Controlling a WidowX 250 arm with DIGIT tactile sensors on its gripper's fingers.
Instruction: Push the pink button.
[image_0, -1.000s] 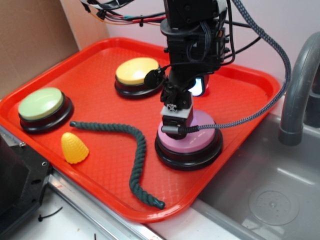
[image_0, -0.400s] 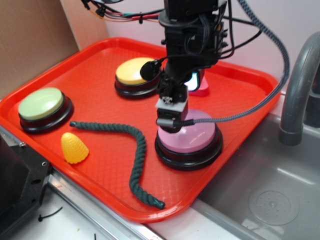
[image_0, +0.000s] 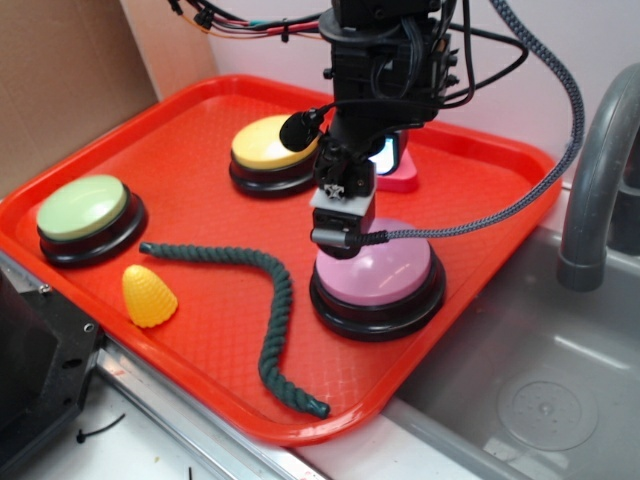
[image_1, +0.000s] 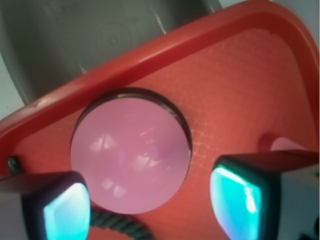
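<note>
The pink button (image_0: 385, 270), a pale pink dome on a black round base, sits at the right front of the red tray (image_0: 180, 140). My gripper (image_0: 365, 205) hangs just above the dome's left rear part, open, with nothing between its fingers. In the wrist view the pink button (image_1: 131, 155) fills the middle, with my gripper (image_1: 150, 210) over its near edge. The two teal-lit fingertips (image_1: 235, 197) stand wide apart on either side. I cannot tell whether the front finger still touches the dome.
A yellow button (image_0: 270, 140) and a green button (image_0: 82, 207) are also on the tray. So are a dark green rope (image_0: 272, 290), a yellow cone (image_0: 148, 295) and a small hot-pink toy (image_0: 402, 181). A sink (image_0: 540, 390) and faucet (image_0: 595, 170) lie to the right.
My gripper has lifted up off the pink button's dome, and the dome now stands higher.
</note>
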